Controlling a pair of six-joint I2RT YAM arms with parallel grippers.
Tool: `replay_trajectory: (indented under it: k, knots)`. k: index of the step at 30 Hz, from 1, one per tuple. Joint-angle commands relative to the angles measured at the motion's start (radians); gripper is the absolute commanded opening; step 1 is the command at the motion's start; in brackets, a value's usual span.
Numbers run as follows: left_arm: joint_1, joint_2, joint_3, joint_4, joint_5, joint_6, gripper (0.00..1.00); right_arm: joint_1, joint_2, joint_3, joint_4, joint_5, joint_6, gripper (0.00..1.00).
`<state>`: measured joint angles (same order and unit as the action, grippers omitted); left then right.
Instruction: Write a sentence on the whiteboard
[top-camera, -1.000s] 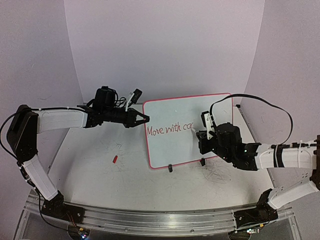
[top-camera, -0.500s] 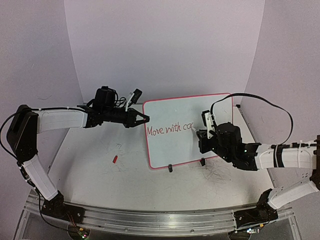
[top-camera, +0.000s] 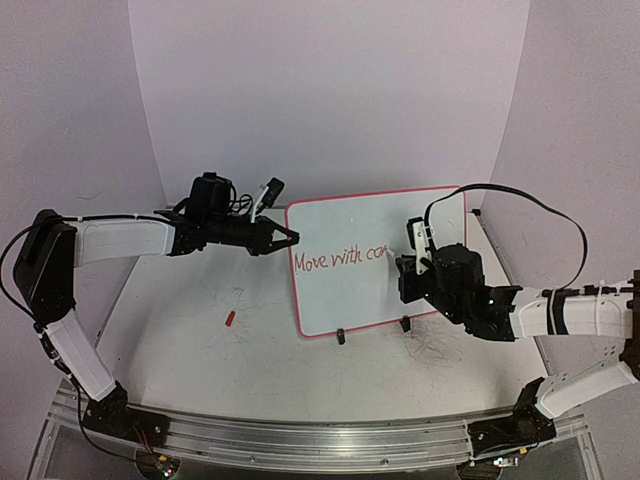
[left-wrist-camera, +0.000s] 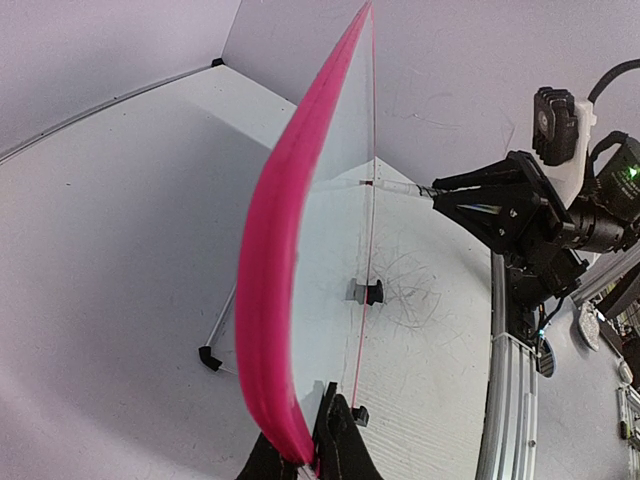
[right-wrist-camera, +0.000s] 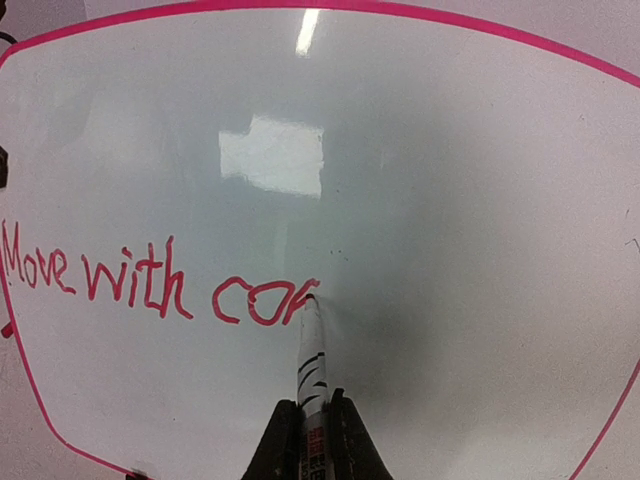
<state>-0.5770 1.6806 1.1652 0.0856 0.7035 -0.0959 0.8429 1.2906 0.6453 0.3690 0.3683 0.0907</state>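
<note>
The whiteboard (top-camera: 370, 225) stands upright on two black clip feet (top-camera: 341, 336), its red rim (left-wrist-camera: 270, 290) edge-on in the left wrist view. My left gripper (top-camera: 292, 237) is shut on its left rim. The sentence (top-camera: 338, 259) reads "Move with co" plus a started stroke in red, also plain in the right wrist view (right-wrist-camera: 150, 285). My right gripper (right-wrist-camera: 312, 440) is shut on a white marker (right-wrist-camera: 311, 350), its red tip touching the board at the end of the lettering. In the top view the right gripper (top-camera: 408, 262) sits at the board's right half.
A small red marker cap (top-camera: 229, 319) lies on the table left of the board. Grey scribble marks (top-camera: 435, 345) cover the table by the right clip foot. A black cable (top-camera: 520, 200) arcs over the right arm. The aluminium rail (top-camera: 300, 440) runs along the near edge.
The right gripper and marker have shifted slightly right and up, adding a new stroke after "co". The left arm and board have not moved.
</note>
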Motion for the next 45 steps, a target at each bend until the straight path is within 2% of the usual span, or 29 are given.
replay_trajectory:
  k: [1,11,23,45]
  knots:
    - [0.006,-0.008,0.024,-0.051,-0.166,0.128,0.00,0.002,0.012,0.034,0.049,0.044,-0.003,0.00]
    - [0.006,-0.009,0.024,-0.052,-0.168,0.130,0.00,0.002,0.013,0.039,0.009,0.065,0.009,0.00]
    - [0.006,-0.007,0.026,-0.053,-0.169,0.131,0.00,0.002,-0.005,0.022,-0.068,0.019,0.036,0.00]
    - [0.005,-0.008,0.027,-0.055,-0.166,0.134,0.00,0.002,0.002,0.017,-0.087,0.025,0.046,0.00]
